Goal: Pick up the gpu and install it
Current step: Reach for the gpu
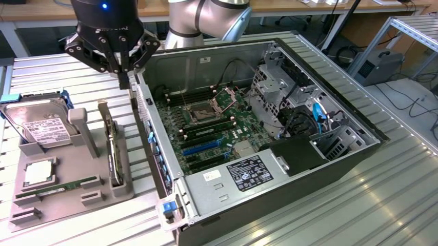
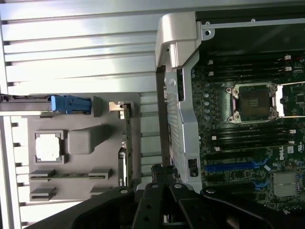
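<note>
The gpu (image 1: pixel 112 148) stands on edge in a slot of the grey tray (image 1: pixel 68 205) at the exterior view's left, its silver bracket at the far end. From the wrist the gpu (image 2: pixel 125 152) shows edge-on along the side of the tray (image 2: pixel 43 121). My gripper (image 1: pixel 125 77) hangs shut and holds nothing, above the gap between the tray and the wall of the open computer case (image 1: pixel 274 154). It is above and to the right of the card. The black fingers (image 2: pixel 152 200) show in the wrist view. A blue expansion slot (image 1: pixel 202 147) lies on the motherboard.
In the tray are also a silver hard drive (image 1: pixel 38 123), a square processor (image 1: pixel 38 171) and a narrow memory stick (image 1: pixel 58 187). The case's metal side wall (image 1: pixel 147 128) rises right beside the tray. Everything sits on a ribbed metal table (image 1: pixel 383 205).
</note>
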`<action>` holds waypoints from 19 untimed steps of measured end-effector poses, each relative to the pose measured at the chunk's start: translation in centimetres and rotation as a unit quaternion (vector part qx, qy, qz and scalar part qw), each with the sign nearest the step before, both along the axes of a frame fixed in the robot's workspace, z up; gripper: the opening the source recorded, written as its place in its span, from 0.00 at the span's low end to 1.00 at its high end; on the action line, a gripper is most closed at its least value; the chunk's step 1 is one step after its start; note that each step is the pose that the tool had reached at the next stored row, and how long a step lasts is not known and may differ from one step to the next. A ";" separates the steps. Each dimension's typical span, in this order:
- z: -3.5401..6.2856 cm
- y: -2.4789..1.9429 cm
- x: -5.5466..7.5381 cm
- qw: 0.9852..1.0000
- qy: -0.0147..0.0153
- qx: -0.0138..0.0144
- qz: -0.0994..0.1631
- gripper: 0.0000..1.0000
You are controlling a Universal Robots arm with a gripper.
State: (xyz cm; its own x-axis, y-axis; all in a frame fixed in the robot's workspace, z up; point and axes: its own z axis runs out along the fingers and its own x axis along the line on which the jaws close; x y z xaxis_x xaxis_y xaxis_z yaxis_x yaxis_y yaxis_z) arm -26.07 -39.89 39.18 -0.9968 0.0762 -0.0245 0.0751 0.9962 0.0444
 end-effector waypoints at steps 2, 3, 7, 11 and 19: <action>0.00 0.00 -0.1 1.000 0.000 0.000 0.000 0.11; 0.00 0.00 -0.1 1.000 0.000 0.000 0.000 0.11; -0.01 0.00 -0.3 1.000 0.000 0.000 0.000 0.11; -0.01 0.00 -0.5 1.000 0.000 0.000 0.000 0.11; -0.02 0.00 -0.9 1.000 0.000 0.000 0.000 0.11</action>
